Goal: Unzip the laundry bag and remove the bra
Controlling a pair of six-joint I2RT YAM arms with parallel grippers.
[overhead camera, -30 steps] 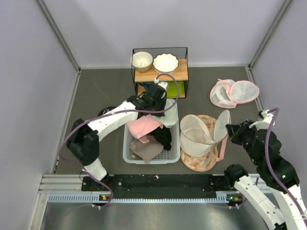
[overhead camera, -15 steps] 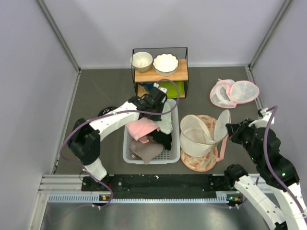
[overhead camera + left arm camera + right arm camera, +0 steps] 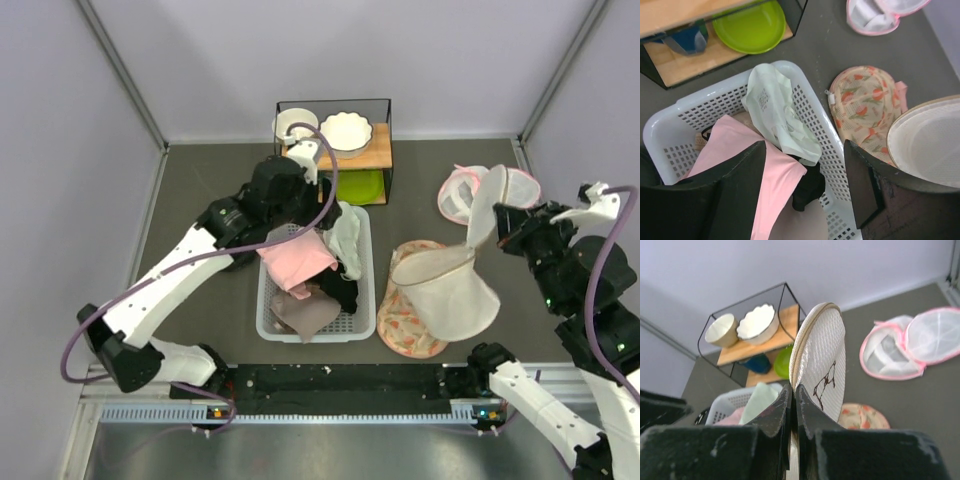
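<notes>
right now, grips the round lid (image 3: 822,355) of the laundry bag (image 3: 445,290) by its edge with the right hand (image 3: 794,390), fingers (image 3: 775,415) pressed together on the rim. holds that lid upright, well above the worktop (image 3: 420,190), with the white mesh drum hanging tilted beneath it, mouth gaping open. places the drum over the flat peach floral piece (image 3: 400,325); cannot tell whether touching it or just above.

over on the left, hovers the left hand (image 3: 805,170) above the white basket (image 3: 715,97), fingers (image 3: 740,175) spread wide and pinching nothing. in the basket: a pink garment (image 3: 770,180) directly below the hand, a pale green cloth (image 3: 780,115) draped toward the far right corner, some dark fabric (image 3: 807,187) underneath.

behind the basket, a wire shelf (image 3: 790,320) with two bowls (image 3: 757,322) on top and a green plate (image 3: 750,27) on the lower level. at far right, a pink-trimmed twin-dome mesh bag (image 3: 905,347) lying open on the worktop.
</notes>
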